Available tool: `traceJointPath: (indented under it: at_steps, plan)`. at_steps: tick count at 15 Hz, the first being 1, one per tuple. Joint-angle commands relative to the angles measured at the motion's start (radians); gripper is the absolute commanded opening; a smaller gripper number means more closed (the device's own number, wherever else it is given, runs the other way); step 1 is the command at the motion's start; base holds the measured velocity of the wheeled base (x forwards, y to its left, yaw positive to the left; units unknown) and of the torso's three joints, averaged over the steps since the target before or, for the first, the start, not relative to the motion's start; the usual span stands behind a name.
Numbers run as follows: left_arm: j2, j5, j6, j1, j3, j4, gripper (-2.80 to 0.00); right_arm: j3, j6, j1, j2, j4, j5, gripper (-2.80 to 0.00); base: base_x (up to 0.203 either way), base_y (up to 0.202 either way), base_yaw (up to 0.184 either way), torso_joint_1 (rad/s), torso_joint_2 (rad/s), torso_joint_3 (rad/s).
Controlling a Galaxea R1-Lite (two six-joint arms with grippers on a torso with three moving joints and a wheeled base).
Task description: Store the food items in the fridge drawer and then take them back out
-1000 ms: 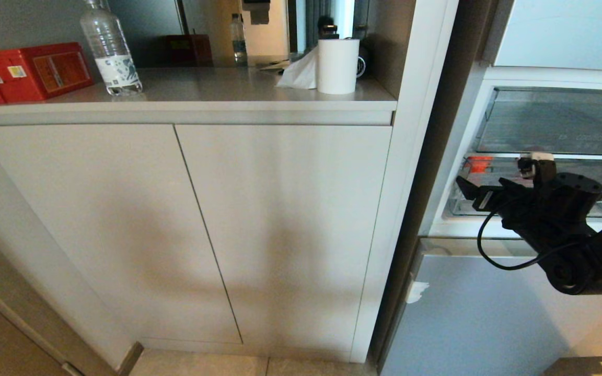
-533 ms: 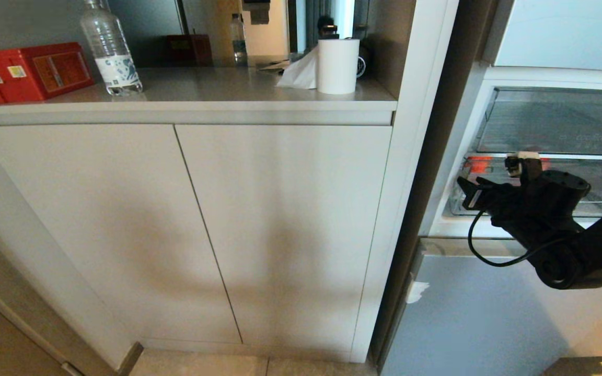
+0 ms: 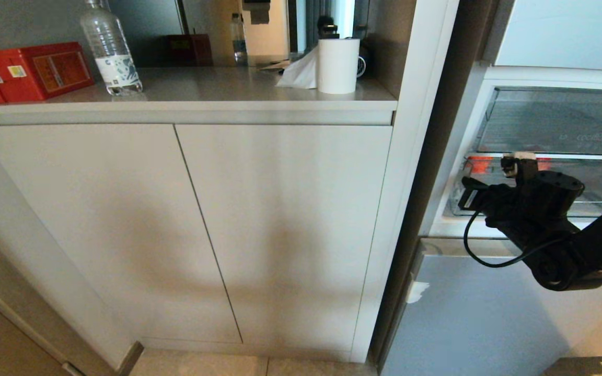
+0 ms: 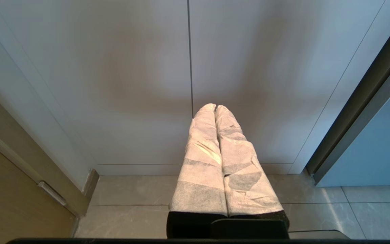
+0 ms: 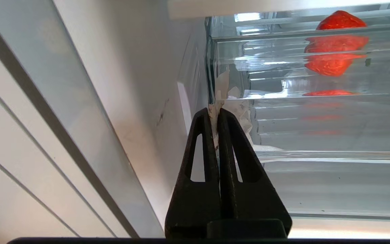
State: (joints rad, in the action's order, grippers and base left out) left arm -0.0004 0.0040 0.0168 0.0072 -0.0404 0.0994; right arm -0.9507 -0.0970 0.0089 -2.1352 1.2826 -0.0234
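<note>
Cabinet [image 3: 280,219] beside open fridge [image 3: 489,313]

A black right arm [image 3: 567,245] trails a looping black cable; the left pincer [image 4: 215,108] wears white wrapping.

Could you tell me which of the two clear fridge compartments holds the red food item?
The lower one, the fridge drawer by the right gripper; red food shows through its clear wall. The upper shelf shows none.

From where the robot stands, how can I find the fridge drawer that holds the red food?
Look at the pale blue fridge to the right of the white cabinet. In its open middle section, under a grey glass shelf, sits the clear fridge drawer. Only it has a ribbed floor and a red-orange food item inside, and the right pincer is at its left end.
</note>
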Motion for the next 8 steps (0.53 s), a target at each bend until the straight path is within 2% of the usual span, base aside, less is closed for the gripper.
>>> traceJointPath:
  at_steps: [1, 4, 6, 8]
  plan:
    - [0.000, 0.001, 0.000, 0.000, 0.001, 0.000, -2.80, 0.036, -0.003, 0.002, 0.034, 0.006, 0.003, -2.80, 0.000, 0.000, 0.000, 0.000, 0.00, 0.000]
    - [0.000, 0.001, 0.000, 0.000, 0.001, 0.000, -2.80, 0.161, -0.011, 0.003, 0.132, 0.005, 0.002, -2.80, 0.000, 0.000, 0.000, 0.000, 0.00, 0.000]
    - [0.000, 0.001, 0.000, 0.000, -0.001, 0.000, -2.80, 0.190, -0.012, 0.004, 0.156, 0.004, 0.002, -2.80, 0.000, 0.000, 0.000, 0.000, 0.00, 0.000]
    - [0.000, 0.001, 0.000, 0.000, 0.000, 0.000, -2.80, 0.312, -0.011, 0.005, 0.259, 0.004, 0.001, -2.80, 0.000, 0.000, 0.000, 0.000, 0.00, 0.000]
